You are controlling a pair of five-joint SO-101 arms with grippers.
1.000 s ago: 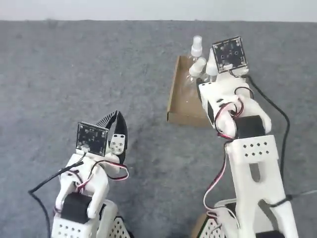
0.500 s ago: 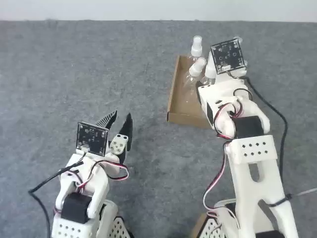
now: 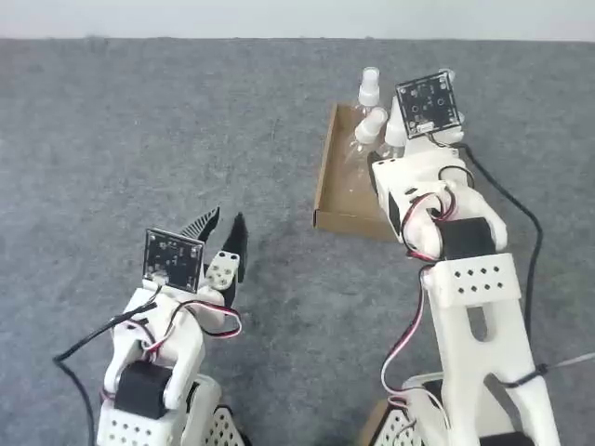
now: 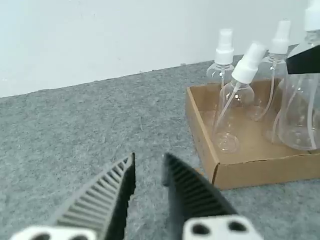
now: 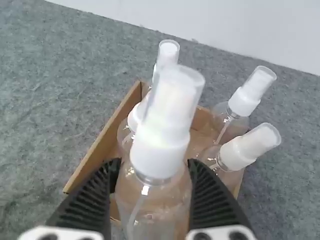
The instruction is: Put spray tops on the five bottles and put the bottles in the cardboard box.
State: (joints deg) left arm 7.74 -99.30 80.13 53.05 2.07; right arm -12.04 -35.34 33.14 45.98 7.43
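Right tool – jaws clamped either side of a clear bottle, white spray top fitted and standing upright above the fingers. In the left wrist view this bottle's base sat low inside the cardboard box, at the near right corner; whether it touched the box floor could not be told.

Cardboard box lay on the grey worktop at about 1 o'clock from the middle of the high view, with the right arm stretched over it.

Four more capped bottles stood close together beyond the held one:
- one tilted bottle, plainly inside the box
- one upright bottle behind it
- one far bottle at the box's 12 o'clock end – inside or just past the rim, could not tell
- one bottle at the box's right side

Left tool hung over bare worktop at 9 o'clock from the middle, well apart from the box, which lay at its 2 o'clock. Its jaws stood a little apart with nothing between them.
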